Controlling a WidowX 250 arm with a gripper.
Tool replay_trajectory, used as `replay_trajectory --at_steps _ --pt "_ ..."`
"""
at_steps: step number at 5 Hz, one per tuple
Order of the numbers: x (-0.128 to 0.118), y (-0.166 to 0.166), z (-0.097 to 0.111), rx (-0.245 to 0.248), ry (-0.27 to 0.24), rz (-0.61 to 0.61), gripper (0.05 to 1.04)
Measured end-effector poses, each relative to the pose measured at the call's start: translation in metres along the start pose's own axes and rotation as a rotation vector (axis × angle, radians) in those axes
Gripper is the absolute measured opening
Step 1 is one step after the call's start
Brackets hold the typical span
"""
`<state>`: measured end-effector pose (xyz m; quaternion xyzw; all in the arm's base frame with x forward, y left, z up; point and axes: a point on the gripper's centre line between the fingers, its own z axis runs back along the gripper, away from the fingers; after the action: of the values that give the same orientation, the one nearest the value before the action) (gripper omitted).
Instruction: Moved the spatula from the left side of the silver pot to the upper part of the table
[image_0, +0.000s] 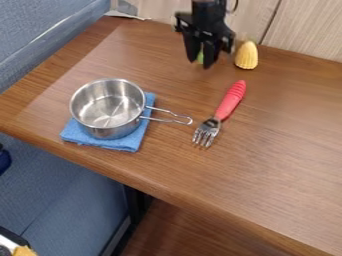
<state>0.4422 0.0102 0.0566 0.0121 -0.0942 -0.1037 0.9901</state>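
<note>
Take the view as a clock: the silver pot (107, 120) sits at ten o'clock, upright on a folded blue cloth (123, 143), its wire handle pointing to about three. The black gripper (200, 63) hangs over the upper part of the table (267, 135), between twelve and one. A small green thing (200, 57) shows right at it, and in fairness so little of this is exposed that it may be part of the spatula or something else altogether. I cannot tell whether the gripper is clamped on it or apart, with the green merely behind.

If that is the spatula, it is away from the nine o'clock side of the pot and over the upper part of the table, so most of the move looks done; what is left would be setting it down, if it is held, and drawing clear. The yellow corn-like piece (246, 55) stands near, at one o'clock. The red-handled fork (230, 101) lies at the pot's three o'clock, tines towards six, and probably needs no handling.
</note>
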Motion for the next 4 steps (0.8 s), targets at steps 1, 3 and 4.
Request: replay_trajectory --at_steps 1,3,4 --pt "0.0092 -0.0022 -0.0070 -0.010 -0.003 -0.028 0.405" --pt "0.0068 -0.0085 -0.0119 -0.017 0.032 -0.040 0.791" --pt "0.0055 -0.0099 -0.0122 -0.026 0.040 -0.038 1.000"
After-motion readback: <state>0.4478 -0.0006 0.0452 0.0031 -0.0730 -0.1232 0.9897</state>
